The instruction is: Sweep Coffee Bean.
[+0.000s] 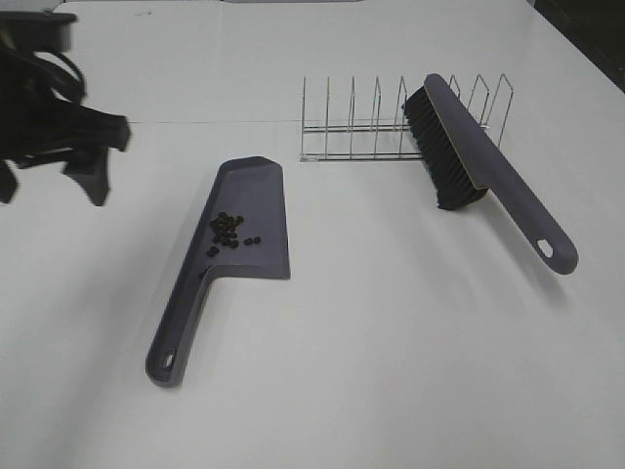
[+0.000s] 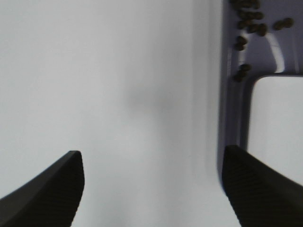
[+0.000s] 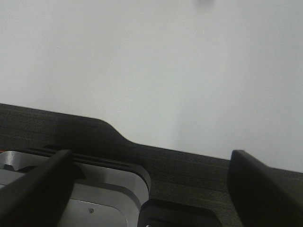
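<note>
While its two dark fingers stand wide apart with nothing between them, the left gripper hovers above the white table at about nine o'clock from the dustpan. Its wrist view shows bare tabletop between the fingers, with one fingertip lying just over the edge of the dustpan's handle. The grey-purple dustpan lies flat near the table's middle, blade toward twelve o'clock and handle running toward seven o'clock. Within its tray sit the coffee beans, a tight cluster of small dark ovals near the step where tray meets handle; one bean seems to lie apart at the handle's root. Nothing stands between the left gripper and the dustpan.

At roughly two o'clock from the dustpan, well apart, a wire rack stands upright. The brush leans tilted against the rack's right end, black bristles facing the dustpan and handle pointing toward four o'clock.

The right gripper is outside the overhead view; its wrist view shows its fingers spread and empty, above a dark surface and a grey metal part at the table's edge.
</note>
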### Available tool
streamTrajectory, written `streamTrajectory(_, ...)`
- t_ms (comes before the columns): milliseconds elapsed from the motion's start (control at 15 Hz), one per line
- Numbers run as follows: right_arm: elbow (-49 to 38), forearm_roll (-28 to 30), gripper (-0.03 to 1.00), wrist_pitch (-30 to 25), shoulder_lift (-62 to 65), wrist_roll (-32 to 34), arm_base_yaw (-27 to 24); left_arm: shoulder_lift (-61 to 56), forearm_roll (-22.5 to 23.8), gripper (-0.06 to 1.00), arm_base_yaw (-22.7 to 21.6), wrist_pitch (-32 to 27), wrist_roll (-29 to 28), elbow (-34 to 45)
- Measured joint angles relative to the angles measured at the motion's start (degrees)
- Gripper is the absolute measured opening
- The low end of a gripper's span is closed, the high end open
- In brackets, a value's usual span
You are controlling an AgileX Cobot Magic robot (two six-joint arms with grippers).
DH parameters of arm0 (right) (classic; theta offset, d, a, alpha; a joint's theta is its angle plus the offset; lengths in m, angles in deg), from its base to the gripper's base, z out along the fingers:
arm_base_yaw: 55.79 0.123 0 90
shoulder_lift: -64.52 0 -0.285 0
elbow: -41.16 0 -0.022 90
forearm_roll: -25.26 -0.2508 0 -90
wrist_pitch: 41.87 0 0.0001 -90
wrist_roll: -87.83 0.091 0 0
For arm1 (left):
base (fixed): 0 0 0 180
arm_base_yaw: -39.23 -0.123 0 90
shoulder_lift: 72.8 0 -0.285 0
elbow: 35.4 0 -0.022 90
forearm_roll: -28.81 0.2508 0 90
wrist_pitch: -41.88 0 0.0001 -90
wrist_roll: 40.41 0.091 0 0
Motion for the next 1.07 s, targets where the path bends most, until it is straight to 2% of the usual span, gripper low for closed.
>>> streamTrajectory(133, 0.0, 0.0, 0.77, 0.0, 0.0, 0.0, 0.0, -6.65, 2.06, 0.76, -4.76, -6.47, 2.75, 0.0)
streamTrajectory(333, 0.0, 0.0, 0.77, 0.0, 0.0, -0.06, 0.0, -18.85, 2.69, 0.76, -8.94, -9.28, 6.02, 2.46)
streamTrajectory(467, 0.0, 0.0, 0.77, 0.0, 0.0, -0.11, 0.0, -25.73, 2.81, 0.76, -9.51, -9.74, 7.68, 7.1)
streamTrajectory(533, 0.0, 0.0, 0.77, 0.0, 0.0, -1.66, 0.0, -35.81, 2.75, 0.76, -9.51, -10.14, 8.42, 15.7)
streamTrajectory(667, -0.06, 0.0, 0.77, 0.0, 0.74, -3.21, 0.0, -47.78, 2.64, 0.76, -9.51, -10.26, 8.48, 23.49)
streamTrajectory(733, -0.11, 0.0, 0.77, 0.0, 1.49, -3.67, 0.0, -50.48, 2.64, 0.76, -9.51, -10.31, 8.54, 25.27)
streamTrajectory(1067, -6.02, -2.52, 0.77, -0.23, 14.73, -6.7, 0.0, -84.63, 2.58, 0.76, -9.51, -10.49, 12.55, 35.52)
